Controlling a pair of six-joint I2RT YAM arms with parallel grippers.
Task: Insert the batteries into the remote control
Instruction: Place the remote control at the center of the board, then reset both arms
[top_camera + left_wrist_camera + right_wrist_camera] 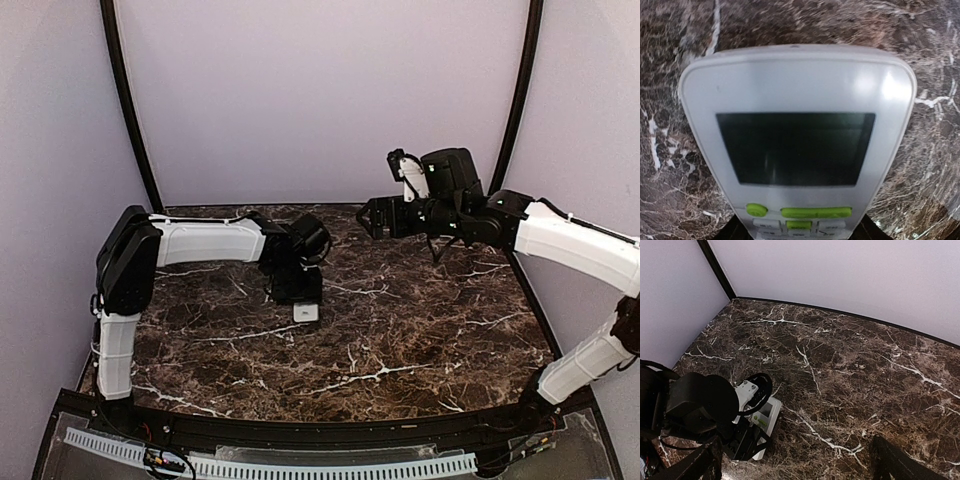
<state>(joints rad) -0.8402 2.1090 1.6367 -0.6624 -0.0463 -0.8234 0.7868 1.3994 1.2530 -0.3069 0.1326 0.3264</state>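
Note:
The white remote control (pixel 306 312) is held face up with its display end tilted up off the marble table, its dark display window and green buttons showing. It fills the left wrist view as the remote control (pixel 797 90). My left gripper (pixel 298 292) is down over it, and the dark jaws press on both long sides near the button rows; the left gripper (pixel 800 231) is shut on it. My right gripper (pixel 365 217) hangs high over the back right of the table, open and empty, its fingers (pixel 890 462) wide apart. From there I look down on the remote control (pixel 766 415). The batteries are out of view.
The dark marble table (pixel 400 330) runs to pale walls at the back and both sides. A black frame post (pixel 128 110) stands at the back left, another post (pixel 518 100) at the back right. A white slotted strip (pixel 300 467) lies along the near edge.

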